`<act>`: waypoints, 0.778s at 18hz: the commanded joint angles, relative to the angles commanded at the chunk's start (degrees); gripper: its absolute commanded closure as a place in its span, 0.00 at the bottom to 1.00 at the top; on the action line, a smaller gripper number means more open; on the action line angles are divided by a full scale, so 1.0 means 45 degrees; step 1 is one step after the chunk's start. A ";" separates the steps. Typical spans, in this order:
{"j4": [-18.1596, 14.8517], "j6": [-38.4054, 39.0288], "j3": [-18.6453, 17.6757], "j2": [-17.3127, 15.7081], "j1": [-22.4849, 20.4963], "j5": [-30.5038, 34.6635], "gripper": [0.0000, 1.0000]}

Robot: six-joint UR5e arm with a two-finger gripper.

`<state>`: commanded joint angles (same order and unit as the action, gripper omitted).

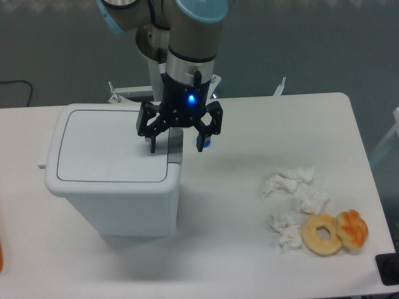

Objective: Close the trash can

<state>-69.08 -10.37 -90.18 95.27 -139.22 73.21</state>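
Note:
The trash can [112, 187] is a large white boxy bin on the left half of the table. Its flat white lid [106, 146] lies down flush on the rim, and a grey latch tab [176, 148] sits at the lid's right edge. My gripper [176, 148] hangs over that right edge, open, with one fingertip above the lid and the other past the can's side. Nothing is held between the fingers.
Several crumpled white tissues [293, 199] lie on the right part of the table. A doughnut [322, 234] and an orange pastry [353, 228] lie beside them near the front right. A small blue object [207, 142] shows behind the gripper.

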 joint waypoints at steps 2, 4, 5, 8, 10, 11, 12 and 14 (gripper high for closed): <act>-0.0039 0.0000 0.0000 -0.0039 -0.0039 -0.0020 0.00; -0.0039 0.0019 0.0078 -0.0117 -0.0039 -0.0059 0.00; -0.0039 0.0000 0.0117 -0.0175 -0.0039 -0.0059 0.00; -0.0039 0.0000 0.0409 -0.0215 -0.0020 -0.0078 0.00; 0.0000 -0.0174 0.0585 -0.0196 -0.0136 -0.0059 0.00; -0.0019 -0.0679 0.0663 -0.0176 -0.0369 -0.0059 0.00; -0.0039 -0.1283 0.0722 -0.0098 -0.0642 -0.0097 0.00; 0.0096 -0.2474 0.0742 0.0000 -0.1286 -0.0137 0.00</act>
<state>-68.65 -21.50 -86.84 95.27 -145.00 72.60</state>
